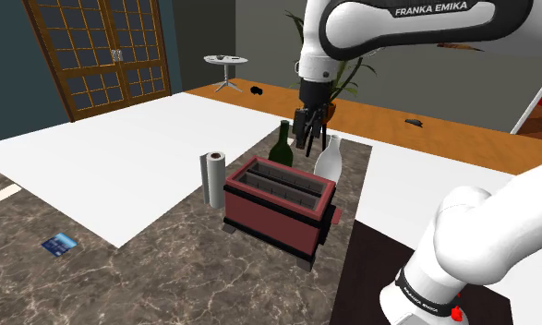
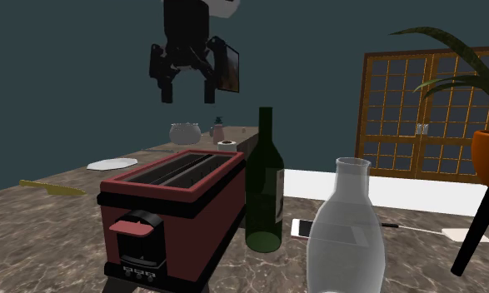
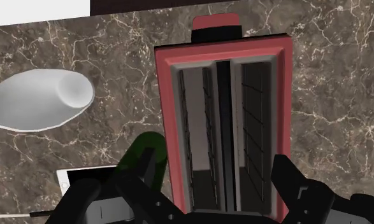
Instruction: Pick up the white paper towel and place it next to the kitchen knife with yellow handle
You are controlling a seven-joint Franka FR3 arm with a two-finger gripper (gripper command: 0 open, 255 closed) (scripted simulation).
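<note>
The white paper towel roll (image 1: pixel 212 178) stands upright on the marble counter, just off the left end of a red toaster (image 1: pixel 280 201) in the shoulder view. In the second exterior view its top (image 2: pixel 227 143) peeks over the toaster's far end. My gripper (image 1: pixel 311 138) hangs open and empty well above the toaster (image 2: pixel 172 204), fingers apart (image 2: pixel 187 87). From the wrist, the gripper (image 3: pixel 217 184) looks straight down into the toaster slots (image 3: pixel 223 121). A slim yellow item (image 2: pixel 51 187), seemingly the yellow-handled knife, lies flat at the second exterior view's left.
A dark green bottle (image 1: pixel 281 143) and a clear bottle (image 1: pixel 328 159) stand close behind the toaster, under the gripper's side. A white phone (image 2: pixel 305 226) lies beside them. A blue card (image 1: pixel 60 244) and a pale flat utensil (image 1: pixel 3 193) lie far to the shoulder view's left.
</note>
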